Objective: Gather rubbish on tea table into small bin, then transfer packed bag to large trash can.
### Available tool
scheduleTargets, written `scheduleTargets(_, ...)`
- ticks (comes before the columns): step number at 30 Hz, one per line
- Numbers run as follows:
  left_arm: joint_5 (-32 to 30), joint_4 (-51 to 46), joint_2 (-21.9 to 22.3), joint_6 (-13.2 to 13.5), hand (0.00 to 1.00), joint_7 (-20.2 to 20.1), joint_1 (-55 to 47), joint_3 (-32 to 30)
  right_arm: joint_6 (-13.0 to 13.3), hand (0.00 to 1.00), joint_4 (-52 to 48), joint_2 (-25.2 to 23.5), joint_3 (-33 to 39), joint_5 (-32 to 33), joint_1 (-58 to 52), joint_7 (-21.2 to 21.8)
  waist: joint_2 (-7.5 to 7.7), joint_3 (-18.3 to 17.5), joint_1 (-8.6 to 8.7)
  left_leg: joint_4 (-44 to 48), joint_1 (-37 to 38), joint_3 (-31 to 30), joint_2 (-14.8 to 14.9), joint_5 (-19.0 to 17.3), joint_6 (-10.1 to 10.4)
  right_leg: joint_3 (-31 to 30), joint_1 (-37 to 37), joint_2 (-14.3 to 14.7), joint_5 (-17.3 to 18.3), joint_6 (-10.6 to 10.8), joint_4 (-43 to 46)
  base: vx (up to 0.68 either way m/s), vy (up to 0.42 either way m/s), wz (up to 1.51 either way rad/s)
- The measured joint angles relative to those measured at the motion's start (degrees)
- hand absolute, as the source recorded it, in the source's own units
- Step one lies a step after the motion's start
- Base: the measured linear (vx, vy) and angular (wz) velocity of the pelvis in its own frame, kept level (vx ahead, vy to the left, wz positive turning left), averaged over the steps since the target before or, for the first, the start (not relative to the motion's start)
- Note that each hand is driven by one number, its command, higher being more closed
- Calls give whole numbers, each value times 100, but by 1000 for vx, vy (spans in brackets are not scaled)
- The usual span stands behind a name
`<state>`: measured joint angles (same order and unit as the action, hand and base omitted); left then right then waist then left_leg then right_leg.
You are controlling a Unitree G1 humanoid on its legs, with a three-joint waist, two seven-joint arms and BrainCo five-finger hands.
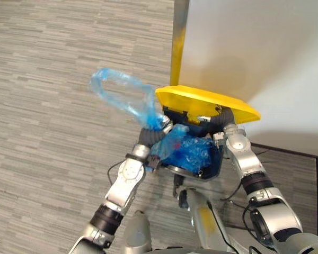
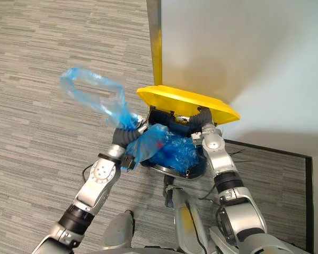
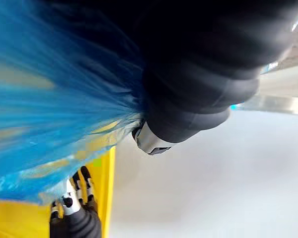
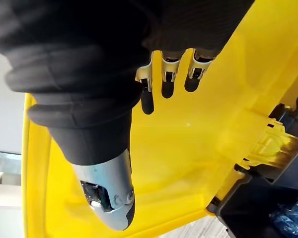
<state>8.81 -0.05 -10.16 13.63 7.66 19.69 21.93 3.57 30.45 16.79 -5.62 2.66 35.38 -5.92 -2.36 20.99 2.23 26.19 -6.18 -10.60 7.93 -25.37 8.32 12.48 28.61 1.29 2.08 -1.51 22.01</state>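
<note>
My right hand (image 4: 169, 69) pushes the yellow lid (image 1: 206, 101) up with flat fingers. The blue bag (image 1: 186, 151) sits in the trash can (image 1: 217, 157), touching my left hand (image 1: 150, 136). Its fingers are hidden, so I cannot tell their grip.

Grey striped carpet floor (image 1: 53, 106) beside a plain white wall (image 1: 254, 47).

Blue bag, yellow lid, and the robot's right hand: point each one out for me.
blue bag (image 1: 188, 151): left eye view, on its crumpled bulk below the lid.
yellow lid (image 1: 201, 100): left eye view, on the middle of its visible face.
right hand (image 4: 167, 67): right wrist view, on a finger against the lid.
</note>
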Motion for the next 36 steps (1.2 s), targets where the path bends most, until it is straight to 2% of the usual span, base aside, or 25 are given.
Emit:
scheduleTargets(4, -59, 228, 11, 2, 100, 124, 323, -1, 1, 0, -2, 341, -218, -1, 211, 19, 3, 1, 31, -14, -110, 94, -45, 11, -19, -106, 165, -48, -1, 0, 37, 33, 35, -9)
scheduleTargets(6, -58, 642, 23, -1, 100, 122, 533, -1, 0, 0, -2, 410, -228, -1, 320, 84, 6, 3, 39, -14, -162, 123, -81, 11, -20, -155, 260, -64, 0, 1, 81, 38, 33, -9)
scheduleTargets(10, -55, 1670, 22, -90, 100, 117, 944, 25, 0, 0, -2, 535, -443, -1, 605, 106, 22, 14, 194, -10, -353, 131, -115, 12, -19, -169, 462, -105, 0, 1, 99, 35, 18, -1)
scheduleTargets(14, -117, 2646, -26, -223, 100, 114, 1367, 100, -4, 0, 28, 654, -451, -3, 1097, 102, 80, 202, 341, 25, -505, 175, -200, 14, -20, -272, 683, -150, -1, 0, 178, 40, 27, -8)
scheduleTargets(16, -216, 3082, -16, -288, 100, 105, 1559, 153, -3, 0, 111, 719, -475, -8, 1391, 87, 81, 313, 354, 88, -565, 287, -233, 11, -17, -368, 804, -150, -19, -1, 214, 36, 29, -23)
scheduleTargets(17, -314, 3351, -23, -353, 0, 73, 1658, 246, -4, 0, 264, 767, -583, -26, 1587, 67, 81, 344, 384, 112, -636, 325, -267, 5, -26, -431, 902, -149, -30, 14, 231, 16, 24, -20)
scheduleTargets(23, -1165, 4153, 33, -449, 0, -236, 1989, 572, -3, 0, 507, 788, -752, -101, 2015, -68, 60, 595, 426, 415, -820, 723, -285, -187, -187, -783, 1095, 28, -236, 83, 93, 30, 50, -37)
scheduleTargets(27, -1644, 4319, 83, -468, 0, -234, 2010, 604, -3, 0, 509, 606, -757, -105, 2021, -174, 57, 606, 497, 488, -814, 923, -312, -252, -251, -963, 1108, 72, -307, 65, 67, -1, 61, -24)
scheduleTargets(32, -2013, 4332, 93, -470, 0, -217, 2008, 598, -3, 0, 431, 589, -779, -316, 1963, -179, 57, 606, 482, 544, -784, 909, -343, -255, -258, -971, 1072, 45, -314, 55, 79, -3, 1, 0)
scheduleTargets(36, -2276, 4327, 46, -482, 0, -205, 1862, 476, -2, 0, -46, 576, -771, -511, 1411, -169, 56, 605, 485, 477, -486, 865, -326, -254, -258, -918, 747, 38, -314, 55, 41, -22, -14, 6)
